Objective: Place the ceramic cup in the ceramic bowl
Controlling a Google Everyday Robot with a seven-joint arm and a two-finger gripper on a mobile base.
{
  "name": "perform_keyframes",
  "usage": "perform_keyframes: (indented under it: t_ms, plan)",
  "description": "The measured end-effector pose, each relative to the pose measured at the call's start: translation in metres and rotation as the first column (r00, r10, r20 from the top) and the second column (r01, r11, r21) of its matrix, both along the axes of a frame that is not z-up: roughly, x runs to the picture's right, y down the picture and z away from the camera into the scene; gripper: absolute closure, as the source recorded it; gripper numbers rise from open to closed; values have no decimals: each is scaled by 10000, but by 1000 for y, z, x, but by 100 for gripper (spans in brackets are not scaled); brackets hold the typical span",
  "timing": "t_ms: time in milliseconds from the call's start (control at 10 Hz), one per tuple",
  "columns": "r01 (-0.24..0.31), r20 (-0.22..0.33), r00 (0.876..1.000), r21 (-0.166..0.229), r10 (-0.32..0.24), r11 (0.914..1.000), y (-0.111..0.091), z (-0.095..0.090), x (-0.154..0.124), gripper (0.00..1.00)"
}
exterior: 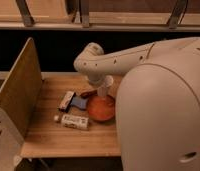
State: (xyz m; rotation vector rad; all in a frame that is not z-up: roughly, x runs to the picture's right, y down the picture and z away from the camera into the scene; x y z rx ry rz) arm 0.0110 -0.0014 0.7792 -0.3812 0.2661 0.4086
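1. well to the left of the gripper (104, 95), an upright wooden panel (23, 85) stands at the table's edge. it plays no part in this step.
2. to the gripper's lower left lie a small dark-and-white box (66, 100), a blue item (79, 103) and a white capped bottle on its side. they sit near the bowl's left rim, so i judge a straight descent safer than a sideways one.
3. the ceramic bowl (100, 109), glossy orange-red, rests on the wooden table (68, 142) directly beneath the gripper.
4. the gripper hangs at the arm's end, just over the bowl's far rim. it is shut, but i cannot tell what it holds. i cannot pick out the ceramic cup for sure; a pale cylinder (105, 84) at the gripper may be it.
5. to do this well, i would centre over the bowl and lower until the base meets the bowl's floor, then let go. a drop risks chipping or tipping.
6. the white bottle carries dark marks, but no writing or brand can be read.
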Motion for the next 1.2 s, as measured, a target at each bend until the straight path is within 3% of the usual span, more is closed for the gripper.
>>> perform_keyframes:
  t_ms: [200,700,900,1200]
  plan:
    - [433,370,9984,-421,-418,9982,17,14,-20,100]
    - [693,439,9970,-1268,-642,9895,40,37,-26,96]
    - [713,484,9968,-1799,-635,9811,53,45,-27,75]
    - [670,175,9977,-1988,-648,9778,51,51,-17,44]
